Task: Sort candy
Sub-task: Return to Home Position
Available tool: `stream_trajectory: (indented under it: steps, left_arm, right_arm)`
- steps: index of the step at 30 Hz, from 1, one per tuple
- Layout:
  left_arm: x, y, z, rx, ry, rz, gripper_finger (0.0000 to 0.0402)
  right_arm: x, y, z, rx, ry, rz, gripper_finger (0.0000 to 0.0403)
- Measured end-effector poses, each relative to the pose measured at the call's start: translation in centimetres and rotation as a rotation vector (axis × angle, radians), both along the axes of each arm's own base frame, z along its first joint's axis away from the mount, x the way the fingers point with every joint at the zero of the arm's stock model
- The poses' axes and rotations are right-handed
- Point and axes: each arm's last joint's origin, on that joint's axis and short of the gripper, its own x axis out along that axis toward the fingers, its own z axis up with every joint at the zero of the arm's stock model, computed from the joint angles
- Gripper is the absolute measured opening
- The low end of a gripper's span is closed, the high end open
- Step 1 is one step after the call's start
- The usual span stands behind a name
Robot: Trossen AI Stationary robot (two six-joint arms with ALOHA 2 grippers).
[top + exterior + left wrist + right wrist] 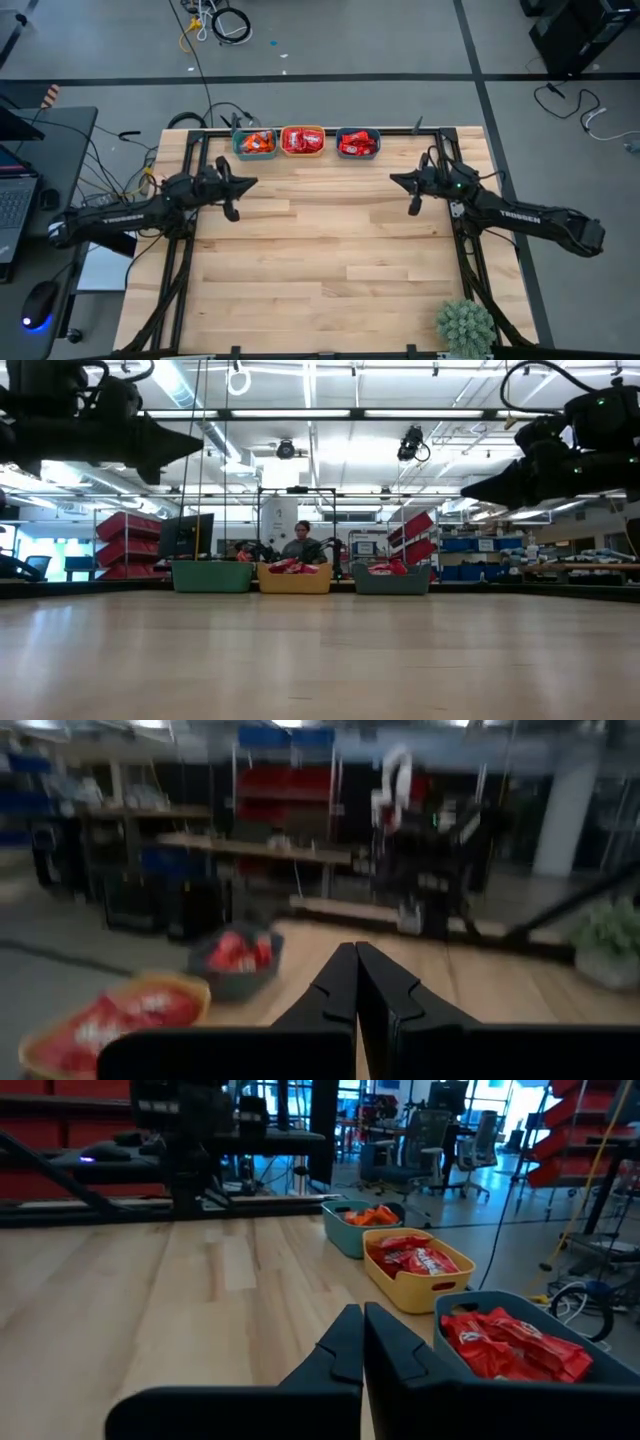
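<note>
Candy [302,141] is all in the bowls now, and I see none loose on the tabletop [330,250]. So the sorting looks done, I think, and the only thing left is for the arms to go to rest.

The yellow bowl [294,580] sits in the middle of a row at the far edge. It has bright red pieces with white marks. The teal bowl [211,576] is just beside it and holds orange pieces. The blue bowl [390,580] is just beside it on the other side and holds darker red ones. All are small, flat and shiny.

The left end effector [356,952] hangs well away from the yellow bowl, with its fingers pressed together and nothing in them. The right end effector [362,1312] is the same — closed tight and empty.
</note>
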Motion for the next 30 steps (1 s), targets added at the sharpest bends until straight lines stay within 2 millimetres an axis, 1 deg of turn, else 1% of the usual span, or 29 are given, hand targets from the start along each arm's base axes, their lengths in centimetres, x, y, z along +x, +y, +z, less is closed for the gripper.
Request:
stream_trajectory:
  steps: [3,7,12,16,19,21,24,27,30]
  left_arm:
    - [-0.1,-0.4,-0.3,-0.022,0.066,-0.021,0.0002]
    - [-0.7,-1.1,-0.2,-0.019,0.065,-0.057,0.0002]
    - [-2.0,-1.5,-0.8,-0.041,0.109,-0.070,0.0002]
    - [-3.3,-1.9,-1.1,-0.072,0.124,-0.071,0.0002]
    - [-3.4,-1.9,-0.9,-0.083,0.167,-0.066,0.0002]
    - [-3.4,-1.9,-0.9,-0.078,0.153,-0.062,0.0002]
    - [-3.1,-1.8,-1.5,-0.069,0.105,-0.067,0.0002]
    - [-2.7,-1.7,-2.8,-0.110,0.090,-0.087,0.0002]
    - [-2.6,-1.7,-2.9,-0.113,0.105,-0.085,0.0002]
  right_arm:
    - [-0.3,0.4,0.2,0.013,-0.008,0.008,0.0000]
    - [-1.0,0.8,0.2,0.033,-0.010,0.007,0.0000]
    - [-2.1,1.6,0.3,0.030,-0.018,0.007,0.0000]
    - [-2.9,2.1,1.0,0.017,-0.093,-0.011,0.0000]
    - [-3.1,2.2,1.6,0.000,-0.138,-0.041,0.0000]
    - [-3.0,2.0,1.2,0.026,-0.128,-0.092,0.0000]
    - [-2.9,2.1,0.8,0.067,-0.110,-0.142,0.0000]
    - [-2.8,2.3,0.9,0.057,-0.114,-0.156,0.0000]
    - [-2.7,2.4,0.9,0.041,-0.116,-0.197,0.0000]
